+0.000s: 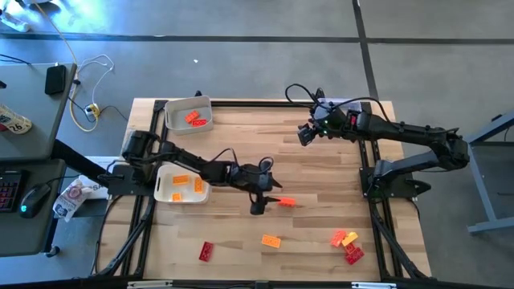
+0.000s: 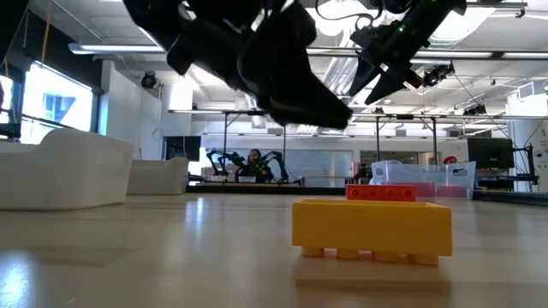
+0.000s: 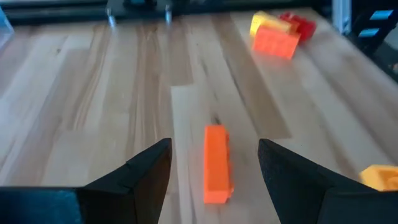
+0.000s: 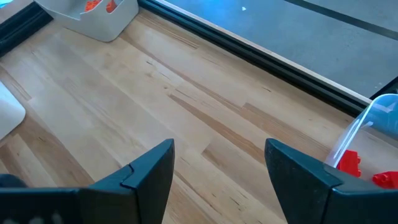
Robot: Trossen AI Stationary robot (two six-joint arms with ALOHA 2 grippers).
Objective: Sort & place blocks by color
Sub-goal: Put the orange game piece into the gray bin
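An orange block [image 3: 216, 163] lies flat on the wooden table [image 1: 321, 172], also seen in the high view as the orange block [image 1: 287, 201]. My left gripper [image 3: 214, 149] is open and hovers just short of it, one finger to each side, touching nothing. In the high view my left gripper [image 1: 269, 197] is at mid-table. My right gripper [image 1: 305, 136] hangs open and empty, high over the far part of the table. More blocks lie near the front edge: a red one [image 1: 206, 251], an orange one [image 1: 271, 240], and a cluster of three [image 1: 346, 243].
A white tray [image 1: 189, 114] with red and orange blocks stands at the far left corner. A second white tray [image 1: 181, 186] with orange-yellow blocks sits beside the left arm. A clear tray [image 4: 379, 118] with red blocks stands at the far right.
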